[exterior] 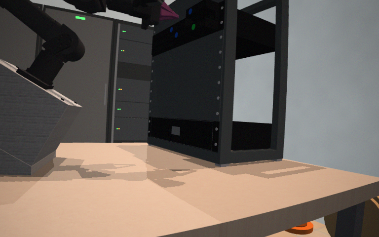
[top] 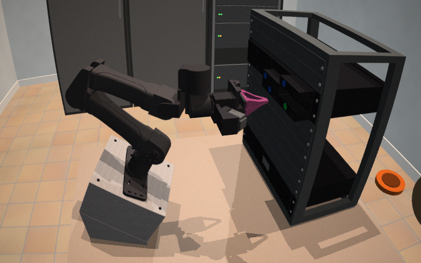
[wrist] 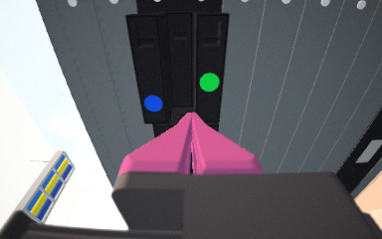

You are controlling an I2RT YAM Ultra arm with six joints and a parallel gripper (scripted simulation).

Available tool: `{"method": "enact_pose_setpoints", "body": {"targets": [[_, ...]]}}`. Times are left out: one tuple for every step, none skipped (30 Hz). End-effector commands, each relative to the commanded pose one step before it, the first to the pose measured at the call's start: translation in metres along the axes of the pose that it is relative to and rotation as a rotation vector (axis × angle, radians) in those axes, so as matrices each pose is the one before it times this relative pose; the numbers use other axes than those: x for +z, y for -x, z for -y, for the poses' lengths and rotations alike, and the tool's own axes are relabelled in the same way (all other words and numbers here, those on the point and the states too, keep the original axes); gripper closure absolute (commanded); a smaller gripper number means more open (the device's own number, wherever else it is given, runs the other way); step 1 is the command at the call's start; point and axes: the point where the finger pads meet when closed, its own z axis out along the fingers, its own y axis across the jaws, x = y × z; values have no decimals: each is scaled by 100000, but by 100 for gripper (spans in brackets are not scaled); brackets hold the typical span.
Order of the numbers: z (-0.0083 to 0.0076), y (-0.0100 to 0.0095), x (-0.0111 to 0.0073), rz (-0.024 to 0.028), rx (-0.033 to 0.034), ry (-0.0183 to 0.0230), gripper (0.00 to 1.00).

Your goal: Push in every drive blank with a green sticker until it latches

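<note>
A dark open-frame rack (top: 313,108) stands on the table. Near its top, several black drive blanks stick out of its front panel. One blank carries a green sticker (top: 284,106), which also shows in the wrist view (wrist: 209,82) and in the exterior view (exterior: 193,26). Others carry blue stickers (top: 269,89) (wrist: 153,103). My gripper (top: 265,100) has pink fingers closed together to a point, with nothing between them. It hovers in front of the blanks, a little short of them. In the wrist view the tip (wrist: 191,116) points at the unmarked blank between the blue-stickered and green-stickered ones.
The arm's base sits on a grey block (top: 124,198) to the left of the rack. An orange dish (top: 390,181) lies on the floor at the right. Tall server cabinets (top: 130,46) stand behind.
</note>
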Motion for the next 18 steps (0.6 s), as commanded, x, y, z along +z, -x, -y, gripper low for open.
{"method": "enact_pose_setpoints", "body": {"targets": [[-283, -61, -636, -1457, -777, 2827, 100], [132, 96, -116, -9, -12, 1, 100], [144, 101, -126, -12, -24, -34, 100], [150, 106, -131, -11, -18, -19, 100], [155, 109, -136, -12, -22, -30, 100], [157, 111, -138, -11, -19, -27, 100], [0, 0, 0, 0, 0, 0, 100], [0, 0, 0, 0, 0, 0, 100], [1010, 550, 166, 678, 2138, -2859, 100], [140, 128, -145, 34, 48, 33, 100], [134, 123, -140, 32, 47, 39, 100], [128, 113, -133, 29, 36, 17, 100], [115, 106, -121, 27, 42, 50, 100], [107, 91, -111, 23, 24, 5, 100], [90, 81, -94, 20, 29, 33, 100], [74, 68, -78, 16, 24, 31, 100], [60, 51, -63, 13, 15, 11, 100], [44, 37, -46, 9, 8, 1, 100]]}}
